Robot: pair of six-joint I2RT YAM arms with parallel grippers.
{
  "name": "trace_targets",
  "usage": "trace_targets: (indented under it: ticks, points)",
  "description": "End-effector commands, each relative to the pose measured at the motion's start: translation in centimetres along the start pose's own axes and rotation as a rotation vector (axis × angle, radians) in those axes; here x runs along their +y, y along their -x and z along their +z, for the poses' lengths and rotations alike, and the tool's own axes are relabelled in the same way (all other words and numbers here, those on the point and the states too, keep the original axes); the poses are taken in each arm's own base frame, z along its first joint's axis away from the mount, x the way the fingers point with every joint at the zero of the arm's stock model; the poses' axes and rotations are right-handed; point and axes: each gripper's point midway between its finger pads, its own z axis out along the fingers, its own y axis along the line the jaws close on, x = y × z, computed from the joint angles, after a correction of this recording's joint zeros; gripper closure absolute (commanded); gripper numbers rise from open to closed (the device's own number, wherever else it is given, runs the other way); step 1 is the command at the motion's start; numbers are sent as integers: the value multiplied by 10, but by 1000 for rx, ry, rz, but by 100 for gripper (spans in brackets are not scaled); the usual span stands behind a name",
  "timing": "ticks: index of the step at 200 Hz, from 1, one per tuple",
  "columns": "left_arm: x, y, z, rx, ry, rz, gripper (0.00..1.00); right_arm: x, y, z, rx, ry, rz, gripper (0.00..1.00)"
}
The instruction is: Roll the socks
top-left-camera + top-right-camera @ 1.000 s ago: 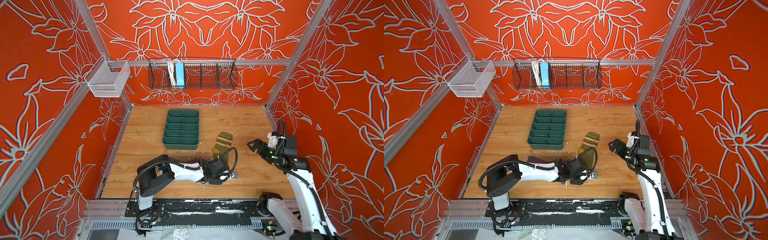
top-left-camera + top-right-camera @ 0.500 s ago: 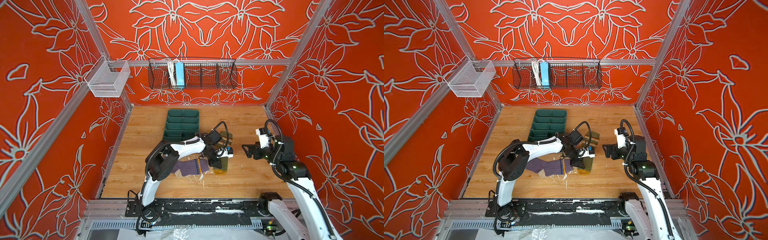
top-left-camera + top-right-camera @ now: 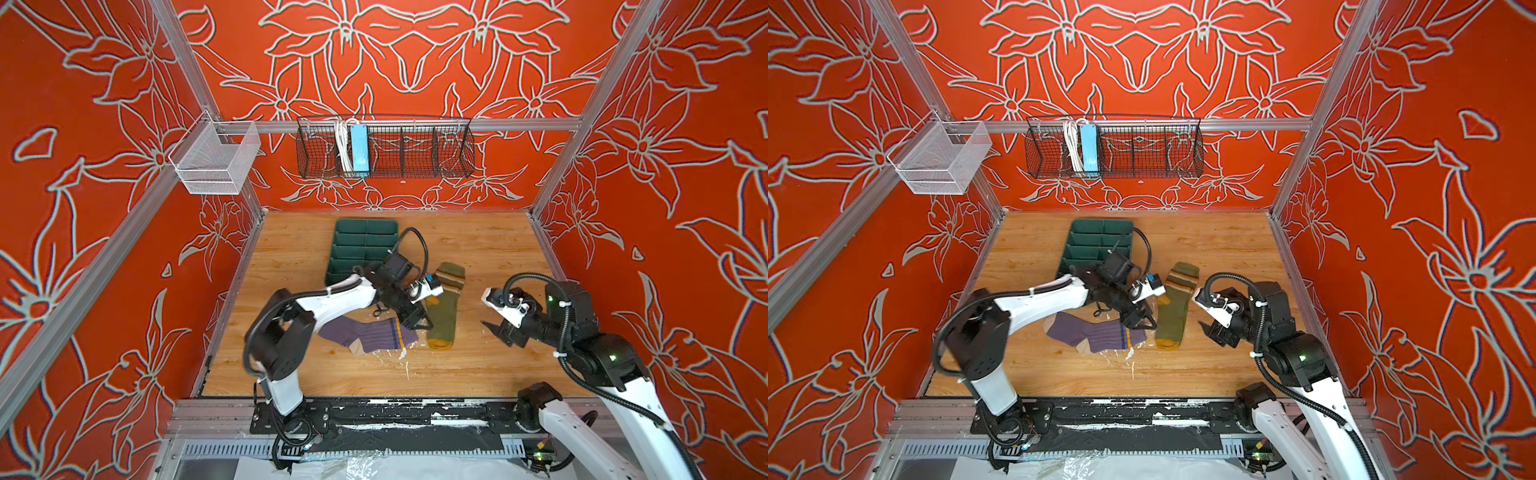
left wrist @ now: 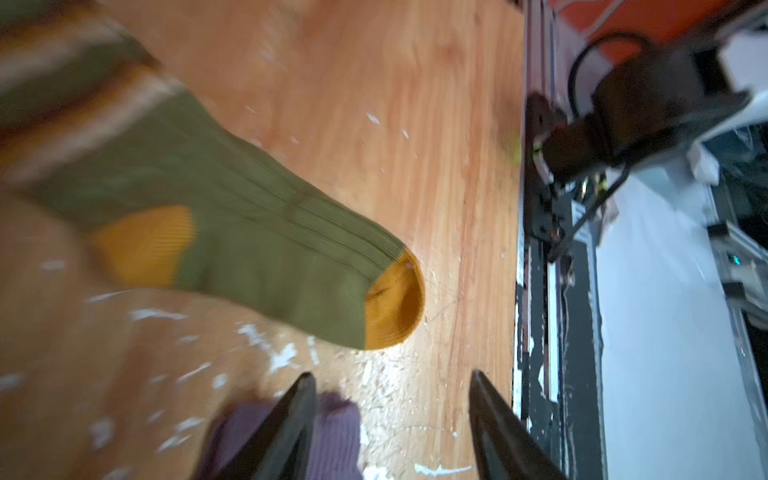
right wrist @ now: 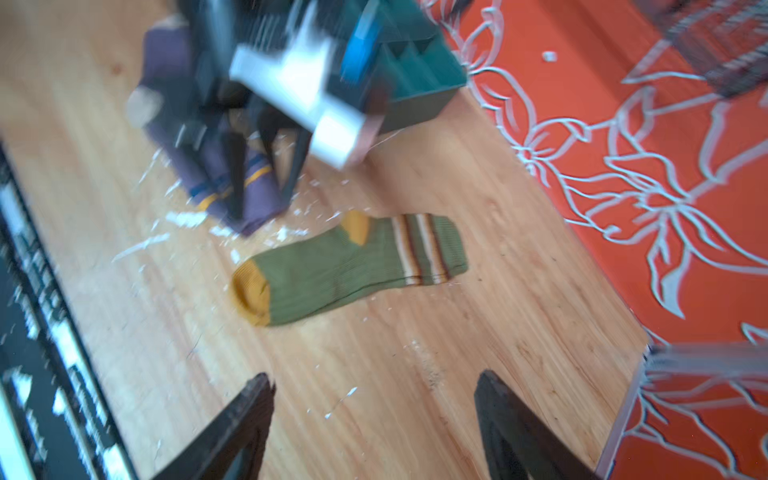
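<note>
Cloth this soft looks floppy and light, so I would pinch a toe end. The purple sock (image 3: pixel 370 337) lies flat just beside the green sock (image 3: pixel 444 309), toward the table's (image 3: pixel 490 249) front edge. Left gripper (image 4: pixel 391 376) and right gripper (image 5: pixel 372 376) both gape, holding nothing.

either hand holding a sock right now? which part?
Neither. Left hand is open over the cuff end of the purple sock, no grip; right hand is open and empty, apart from the green sock.
</note>
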Motion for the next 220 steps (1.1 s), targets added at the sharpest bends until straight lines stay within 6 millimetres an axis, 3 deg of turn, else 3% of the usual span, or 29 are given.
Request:
trace_targets:
  ticks: [1,37,58,86,121,129,188,220]
  points:
    - [11,48,-54,-253,154,71,34,26,-28,22,115,75,-166,21]
    - [1,52,-104,-355,353,234,24,51,-29,77,162,144,-429,22]
    - [-5,52,-130,-409,445,275,21,61,-33,104,187,195,-475,25]
    - [-18,46,-151,-452,497,315,15,71,-45,129,190,213,-504,28]
    - [-20,34,-153,-437,516,333,15,87,-55,145,215,260,-525,31]
    - [-28,36,-161,-459,525,352,15,91,-58,148,222,271,-530,31]
    - [-29,32,-154,-439,493,367,17,108,-75,161,265,321,-543,36]
    - [-32,31,-152,-430,476,380,18,110,-81,169,290,323,-537,55]
